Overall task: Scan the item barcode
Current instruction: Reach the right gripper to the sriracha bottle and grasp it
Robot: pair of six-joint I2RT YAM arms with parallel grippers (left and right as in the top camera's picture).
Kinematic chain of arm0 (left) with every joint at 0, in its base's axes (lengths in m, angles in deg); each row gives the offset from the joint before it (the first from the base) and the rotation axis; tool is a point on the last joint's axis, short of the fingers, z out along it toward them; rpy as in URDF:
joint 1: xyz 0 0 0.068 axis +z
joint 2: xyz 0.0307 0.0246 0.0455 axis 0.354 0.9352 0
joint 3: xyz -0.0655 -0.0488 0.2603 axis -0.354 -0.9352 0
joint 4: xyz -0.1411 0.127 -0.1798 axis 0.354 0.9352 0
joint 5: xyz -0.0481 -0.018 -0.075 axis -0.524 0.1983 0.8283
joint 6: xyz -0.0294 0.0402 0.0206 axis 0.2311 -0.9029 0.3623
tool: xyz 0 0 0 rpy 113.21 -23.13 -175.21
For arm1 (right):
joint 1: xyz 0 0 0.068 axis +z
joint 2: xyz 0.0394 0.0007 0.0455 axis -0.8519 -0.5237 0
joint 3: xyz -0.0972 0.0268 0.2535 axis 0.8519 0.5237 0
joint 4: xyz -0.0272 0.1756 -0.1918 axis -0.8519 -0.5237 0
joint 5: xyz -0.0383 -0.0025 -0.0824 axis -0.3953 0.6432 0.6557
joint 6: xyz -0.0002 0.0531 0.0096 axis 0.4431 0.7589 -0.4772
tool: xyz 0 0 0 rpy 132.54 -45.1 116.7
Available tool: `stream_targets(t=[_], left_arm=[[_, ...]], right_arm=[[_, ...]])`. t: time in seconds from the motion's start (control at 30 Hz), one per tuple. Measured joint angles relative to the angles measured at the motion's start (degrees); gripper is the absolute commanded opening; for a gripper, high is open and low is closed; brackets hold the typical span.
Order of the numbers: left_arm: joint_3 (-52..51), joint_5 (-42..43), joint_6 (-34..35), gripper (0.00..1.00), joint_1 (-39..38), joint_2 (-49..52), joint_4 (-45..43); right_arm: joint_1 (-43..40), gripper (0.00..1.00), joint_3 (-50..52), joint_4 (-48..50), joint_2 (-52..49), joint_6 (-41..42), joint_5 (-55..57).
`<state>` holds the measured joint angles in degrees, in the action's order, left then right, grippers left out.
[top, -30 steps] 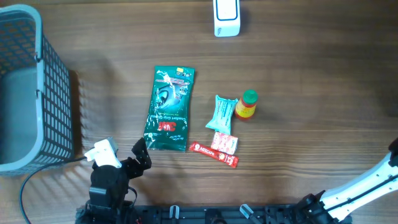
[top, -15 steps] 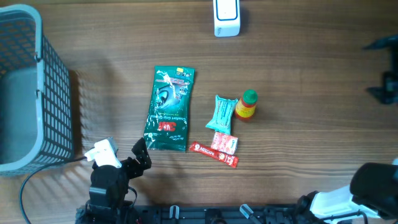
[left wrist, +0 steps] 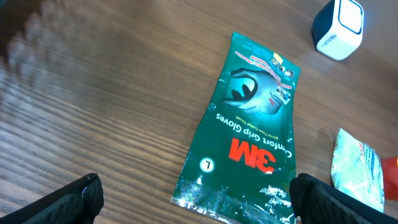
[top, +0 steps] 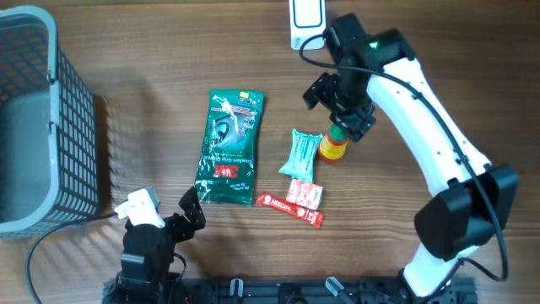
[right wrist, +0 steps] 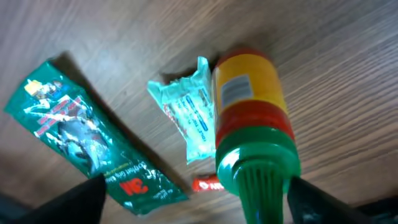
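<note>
1. Straddling the bottle [right wrist: 249, 99] in the right wrist view, the right fingers [right wrist: 78, 200] are spread apart, one on each side of it, neither touching it and nothing held. The green cap [right wrist: 256, 163] points at this camera and the yellow body recedes toward the table [right wrist: 348, 43]. The bottle therefore appears to stand upright on its base, long axis vertical and roughly in line with the approach. A white label patch [right wrist: 235, 92] faces this camera; whether it carries the barcode is too blurred to tell. To do this pick well, the fingers should probably drop past the cap and close across the round body, centred. They should leave the label uncovered and stay clear of the wipe packet [right wrist: 186, 115] just beside the bottle.

2. Seen from overhead, the bottle [top: 332, 150] sits under the wrist of the right arm [top: 422, 110], with the wipe packet [top: 301, 154] just to its left. The scanner [top: 306, 24] stands well apart, beyond the bottle toward the far edge. After the grasp, the label will likely need turning to face it. The glove pack [top: 229, 148] lies farther left of the bottle.

3. In the left wrist view, the left fingers [left wrist: 74, 198] are wide apart and empty, hovering over the near end of the glove pack [left wrist: 249, 124], well left of the bottle.
</note>
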<state>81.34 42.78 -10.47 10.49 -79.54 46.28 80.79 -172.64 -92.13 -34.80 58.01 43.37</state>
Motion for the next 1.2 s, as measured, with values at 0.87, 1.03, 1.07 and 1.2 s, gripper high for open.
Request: stream_targets(t=[0.87, 1.03, 1.07, 1.2], left_arm=[[0.0, 0.0, 0.0, 1.0, 0.0, -0.02, 0.11], [0.0, 0.0, 0.02, 1.0, 0.0, -0.02, 0.09], [0.0, 0.02, 0.02, 1.0, 0.0, -0.02, 0.09], [0.0, 0.0, 0.0, 1.0, 0.0, -0.02, 0.11]], right_arm=[[-1.05, 0.6, -2.6, -1.25, -7.06, -60.65, 10.32], [-1.05, 0.9, -2.62, -0.83, -7.06, -63.36, 12.0], [-1.05, 0.91, -2.67, -0.83, -7.04, -63.12, 12.02], [-1.05, 0.97, -8.33, -2.01, -6.8, -57.11, 12.0]])
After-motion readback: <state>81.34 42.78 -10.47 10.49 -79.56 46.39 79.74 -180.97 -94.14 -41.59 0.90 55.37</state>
